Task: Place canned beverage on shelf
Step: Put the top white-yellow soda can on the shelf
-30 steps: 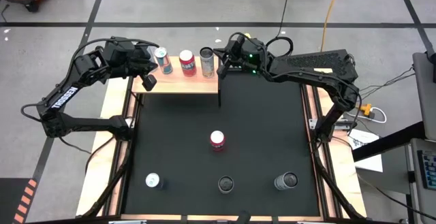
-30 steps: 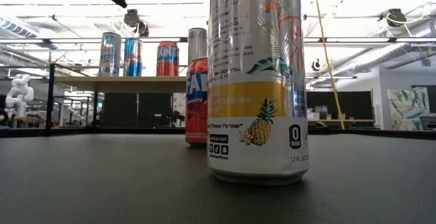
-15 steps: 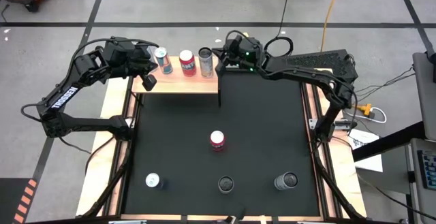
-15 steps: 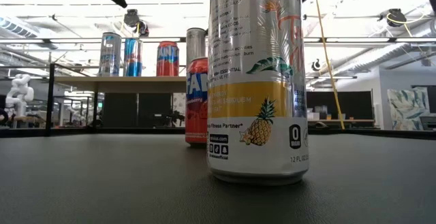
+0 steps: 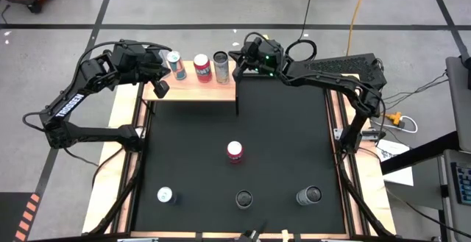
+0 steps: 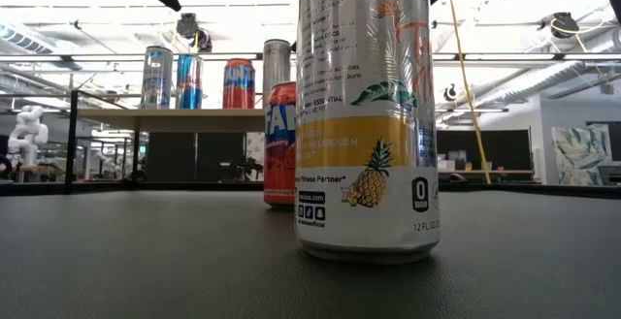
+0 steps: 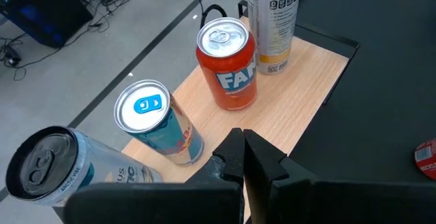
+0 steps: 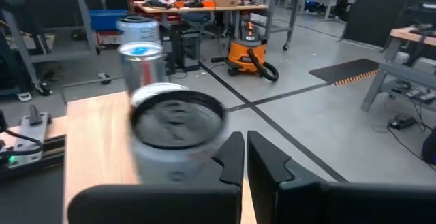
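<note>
Left pincer [image 5: 160, 89] sits over the shelf's [image 5: 193, 90] left end, fingers pressed together, gripping nothing; in its wrist view [image 7: 242, 157] we see the tips meet above the pale board [image 7: 300, 81]. We use the shelf as landmark.

On the shelf we count four cans in a row, going left to right. Silver can [image 7: 51, 166] is at the left end, mostly under the left arm in the high view. Blue-top can [image 5: 174, 63] is next, upright, also seen at [image 7: 155, 120]. Red can [image 5: 202, 67] stands mid-shelf [image 7: 227, 63]. Tall silver can [image 5: 221, 65] stands toward the right end [image 7: 272, 20].

Right pincer [image 5: 238, 66] is just beside the tall silver can, at the shelf's right end, fingers pressed together, pinching nothing; from its wrist [image 8: 239, 157] that can [image 8: 176, 137] is blurred, just beside the tips.

In front of the shelf, on the black surface [image 5: 287, 146]: a red-top can [image 5: 235, 151] stands near the middle, well apart from the shelf. Farther from the shelf, near the front edge, three more upright cans: a silver-top one [image 5: 165, 195], a dark-top one [image 5: 243, 198], a grey one [image 5: 309, 195]. In the low view a pineapple-print can [image 6: 364, 115] fills the front.
</note>
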Robot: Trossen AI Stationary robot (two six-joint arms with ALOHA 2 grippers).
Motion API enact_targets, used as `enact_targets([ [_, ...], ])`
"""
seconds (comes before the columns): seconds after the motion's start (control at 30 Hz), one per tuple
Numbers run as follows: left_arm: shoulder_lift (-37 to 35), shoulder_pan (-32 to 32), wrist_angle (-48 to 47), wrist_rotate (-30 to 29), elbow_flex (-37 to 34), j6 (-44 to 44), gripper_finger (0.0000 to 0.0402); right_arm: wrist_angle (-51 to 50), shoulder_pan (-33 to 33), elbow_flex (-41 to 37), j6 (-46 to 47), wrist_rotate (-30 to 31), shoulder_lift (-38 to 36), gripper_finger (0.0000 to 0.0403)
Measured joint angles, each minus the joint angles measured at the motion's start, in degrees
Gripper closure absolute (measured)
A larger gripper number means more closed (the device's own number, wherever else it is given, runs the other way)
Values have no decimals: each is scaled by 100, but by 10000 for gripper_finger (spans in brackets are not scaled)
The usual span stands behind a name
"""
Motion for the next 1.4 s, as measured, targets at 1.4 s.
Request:
enact_targets([
  [1.4,0,0,81,0,0,-11,401,-421,295,4,134,-907,-2,403],
])
